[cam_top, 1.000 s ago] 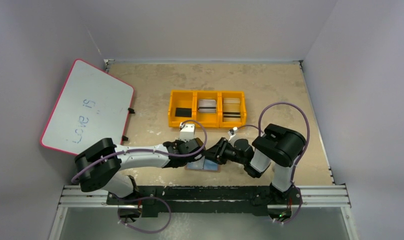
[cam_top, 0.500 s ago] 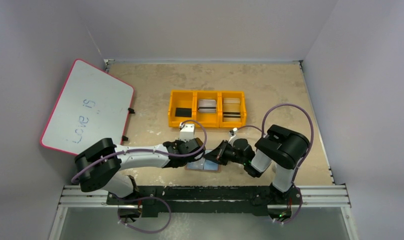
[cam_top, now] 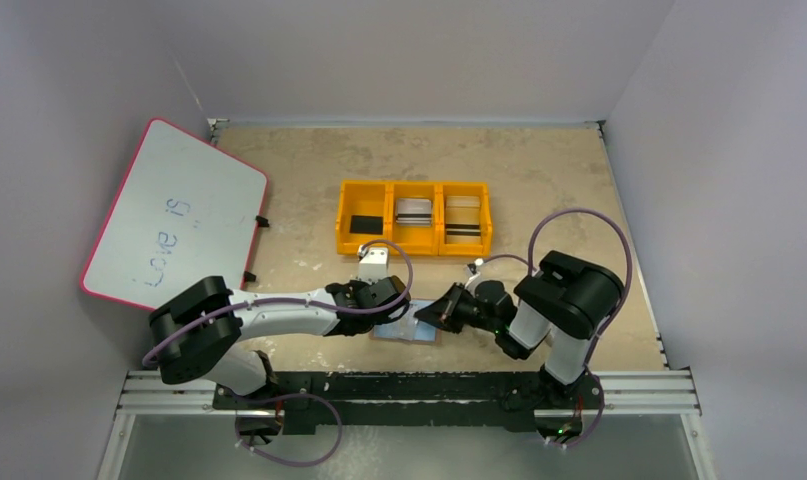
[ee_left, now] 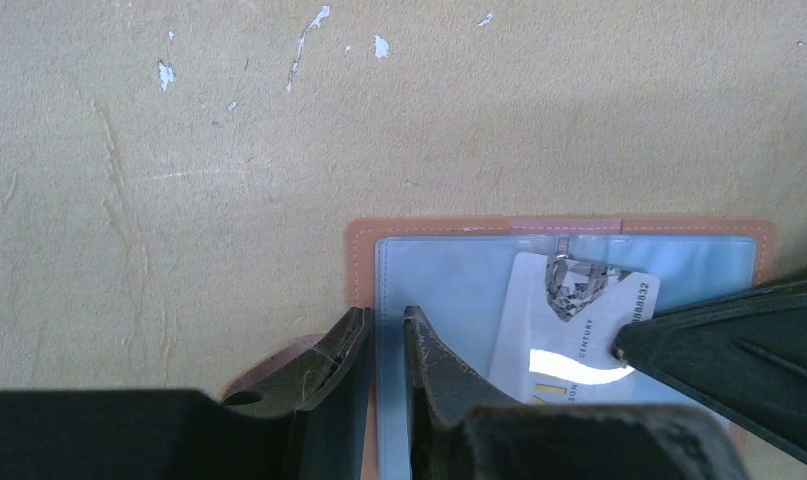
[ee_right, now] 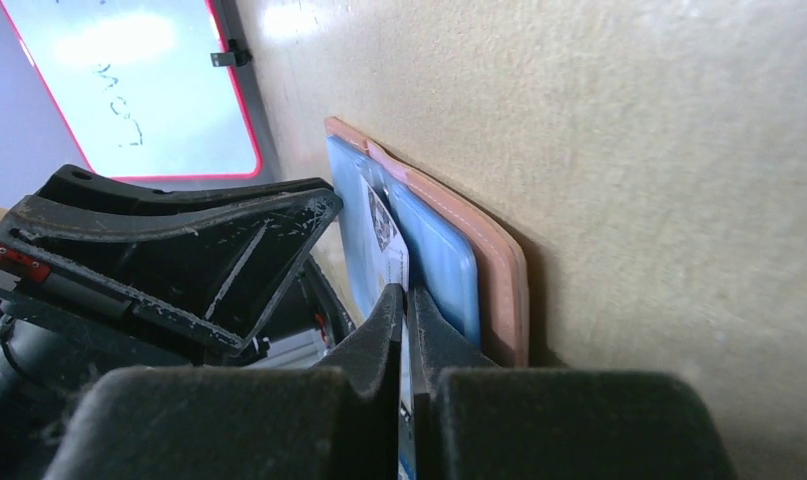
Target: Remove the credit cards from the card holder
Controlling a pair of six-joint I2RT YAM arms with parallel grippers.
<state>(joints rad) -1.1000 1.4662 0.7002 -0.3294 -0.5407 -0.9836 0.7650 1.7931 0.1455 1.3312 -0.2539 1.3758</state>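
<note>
Close to the worktop's (cam_top: 569, 190) near edge, about midway along it, the card holder (cam_top: 407, 331) lay open and flat. The left end effector (ee_left: 384, 322) had its jaws almost together, pinching the holder's left edge. The right end effector (ee_right: 407, 298) was fully closed on a white credit card (ee_left: 529, 312) that stuck partway out of the holder's blue-grey left panel. Farther back, an orange tray (cam_top: 415, 249) sat mid-worktop, and a whiteboard (cam_top: 174, 215) leaned at the far left corner.

The card holder (cam_top: 419, 332) lies at lower centre on the surface (cam_top: 539, 180), a card (ee_left: 579, 315) in it; tray (cam_top: 414, 248) above, whiteboard (cam_top: 179, 210) upper left.
</note>
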